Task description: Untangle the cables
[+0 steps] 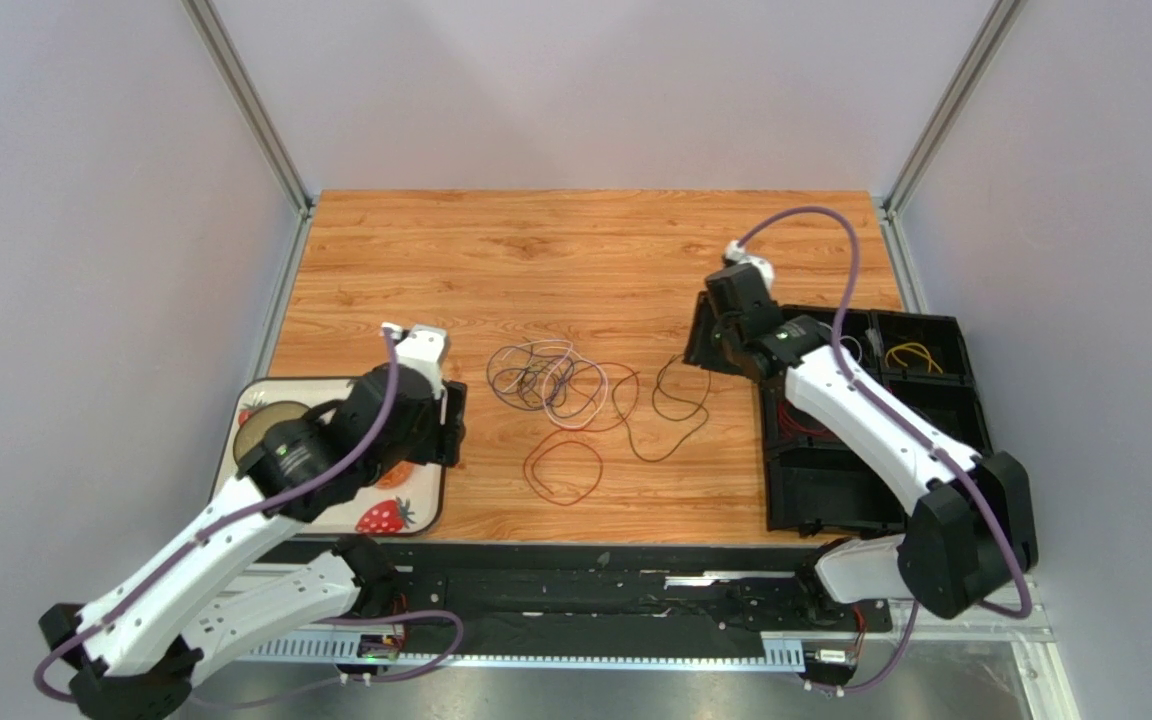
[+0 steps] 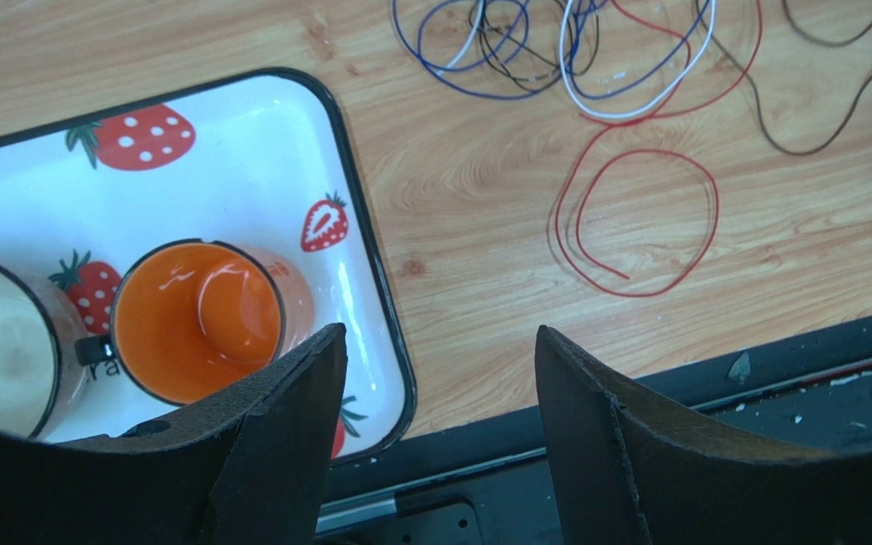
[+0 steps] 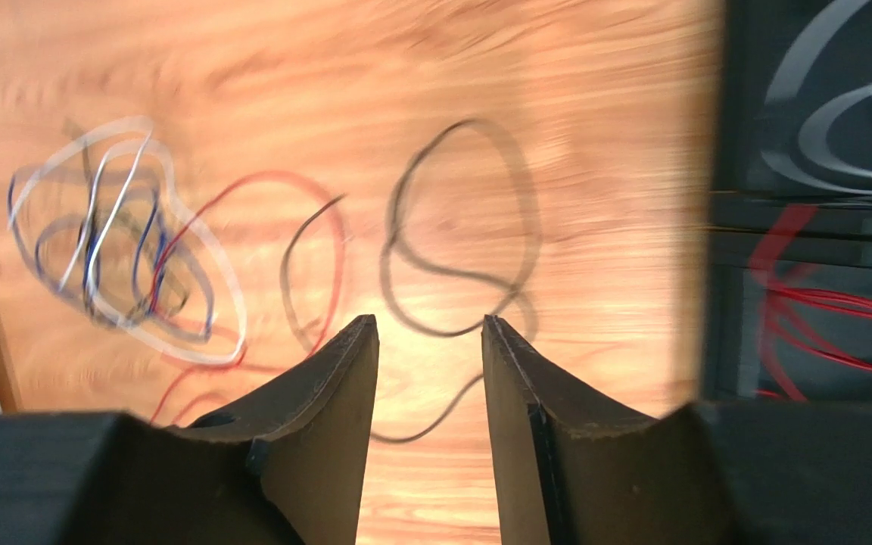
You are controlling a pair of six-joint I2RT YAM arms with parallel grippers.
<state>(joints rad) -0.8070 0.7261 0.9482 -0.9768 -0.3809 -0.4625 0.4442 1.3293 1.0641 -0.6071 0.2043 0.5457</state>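
— where are the cables [image 1: 552, 383]?
— tangled in the middle of the table [image 1: 537, 255], with a red loop [image 2: 648, 152] lying loose on the near side.
— left gripper [image 2: 441, 341]?
— jaws apart, empty, over the strawberry tray [image 2: 375, 273] edge.
— right gripper [image 3: 429, 329]?
— jaws parted, nothing in them, above a dark loop [image 3: 393, 216].

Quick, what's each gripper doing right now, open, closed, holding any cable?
Left gripper: open, holding nothing.
Right gripper: open, holding nothing.
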